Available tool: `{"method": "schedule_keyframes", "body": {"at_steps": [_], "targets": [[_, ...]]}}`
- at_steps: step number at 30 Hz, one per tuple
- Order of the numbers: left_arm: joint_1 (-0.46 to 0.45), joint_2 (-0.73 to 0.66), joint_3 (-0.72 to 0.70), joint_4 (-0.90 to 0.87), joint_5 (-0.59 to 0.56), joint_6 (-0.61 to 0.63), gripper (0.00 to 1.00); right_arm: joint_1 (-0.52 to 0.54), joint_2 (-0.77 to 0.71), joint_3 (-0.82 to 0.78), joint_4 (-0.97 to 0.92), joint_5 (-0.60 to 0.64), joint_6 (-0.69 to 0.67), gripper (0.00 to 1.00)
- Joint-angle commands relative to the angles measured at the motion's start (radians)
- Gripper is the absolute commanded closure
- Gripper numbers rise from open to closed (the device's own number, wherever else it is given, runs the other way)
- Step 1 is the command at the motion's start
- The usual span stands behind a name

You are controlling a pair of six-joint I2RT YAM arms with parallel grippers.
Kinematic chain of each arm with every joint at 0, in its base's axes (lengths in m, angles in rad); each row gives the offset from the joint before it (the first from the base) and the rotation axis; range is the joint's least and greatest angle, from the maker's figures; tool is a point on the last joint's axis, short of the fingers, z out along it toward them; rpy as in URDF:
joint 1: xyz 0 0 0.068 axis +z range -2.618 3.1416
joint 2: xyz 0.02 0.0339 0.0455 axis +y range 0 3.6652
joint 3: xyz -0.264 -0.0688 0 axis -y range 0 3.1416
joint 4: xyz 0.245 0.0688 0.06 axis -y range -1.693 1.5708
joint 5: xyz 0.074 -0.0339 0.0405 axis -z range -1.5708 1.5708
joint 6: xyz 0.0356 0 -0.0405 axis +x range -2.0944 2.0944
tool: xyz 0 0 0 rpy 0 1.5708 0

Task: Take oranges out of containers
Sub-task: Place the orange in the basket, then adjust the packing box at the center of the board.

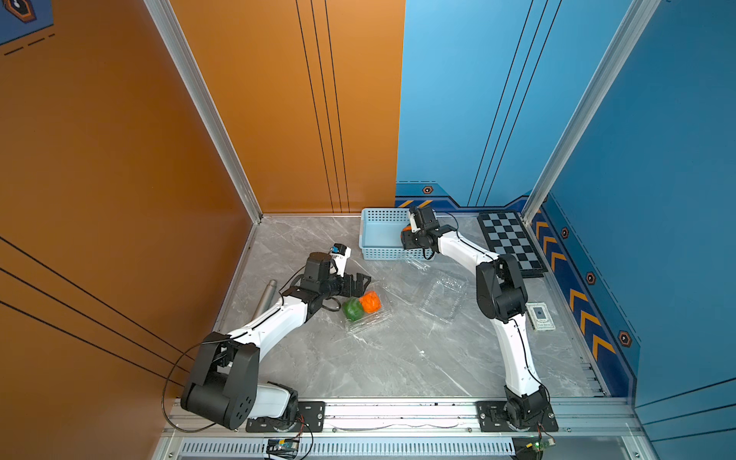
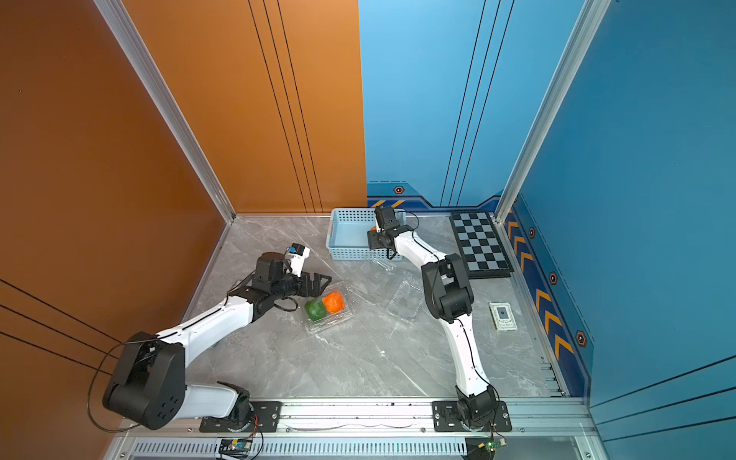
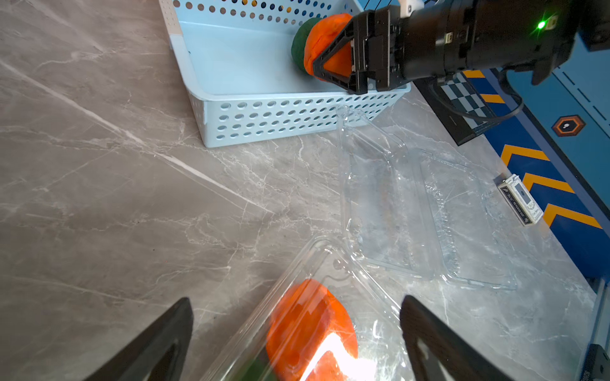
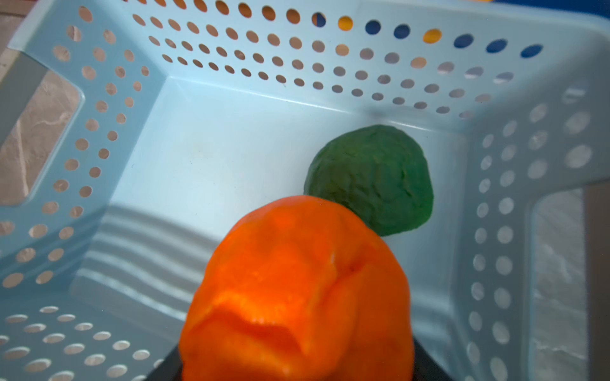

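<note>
Looking down in both top views: left gripper point(image 1: 364, 286) point(image 2: 324, 284) spread wide, just beside the shut box point(image 1: 360, 324) point(image 2: 318, 327) on the table. Inside that box, boxed orange point(image 1: 371, 301) point(image 2: 333, 301) touching boxed green fruit point(image 1: 352, 309) point(image 2: 316, 310). Between that box and the right arm, open box point(image 1: 442, 296) point(image 2: 406, 298) lying flat, lid folded out. Right gripper point(image 1: 404, 234) point(image 2: 372, 234) reaching into the basket point(image 1: 378, 255) point(image 2: 346, 253) at its right end, a sliver of second orange point(image 1: 405, 228) point(image 2: 372, 229) showing beside it.

Left wrist view: fingers point(image 3: 158, 339) wide apart, shut box point(image 3: 330, 264) showing between them, boxed orange point(image 3: 310, 323) under the clear lid. Farther off, right gripper point(image 3: 325, 52) inside the basket point(image 3: 297, 118), second orange point(image 3: 325, 36) between its fingers, against loose green fruit point(image 3: 298, 46). Cannot tell whether pinched or merely flanked.

Right wrist view: second orange point(image 4: 297, 290) filling the foreground over the basket point(image 4: 231, 132) floor, loose green fruit point(image 4: 373, 181) behind it near a corner.
</note>
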Motion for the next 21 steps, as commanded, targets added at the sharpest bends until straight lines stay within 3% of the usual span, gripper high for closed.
{"method": "schedule_keyframes", "body": {"at_steps": [1,4,6,10,12,17,21], "targets": [[-0.003,-0.017,-0.013,-0.027,-0.015,0.021,0.02,0.019,-0.153,-0.062,0.013,0.029,-0.029,0.24],[-0.003,-0.012,-0.004,-0.034,-0.013,0.024,0.02,0.029,-0.337,-0.210,0.040,0.067,-0.052,0.24],[-0.001,-0.013,0.001,-0.036,-0.014,0.027,0.02,0.027,-0.462,-0.331,0.036,0.072,-0.051,0.29],[0.005,-0.009,0.001,-0.036,-0.015,0.030,0.02,0.018,-0.646,-0.609,0.028,0.085,-0.012,0.55],[0.010,0.004,0.004,-0.036,-0.011,0.032,0.02,0.016,-0.707,-0.749,0.029,0.098,0.014,0.62],[0.011,0.031,0.018,-0.036,0.002,0.032,0.02,-0.019,-0.773,-0.942,0.029,0.152,0.085,0.54],[0.011,0.022,0.016,-0.036,-0.005,0.027,0.02,-0.047,-0.791,-0.999,0.024,0.165,0.121,0.53]]}}
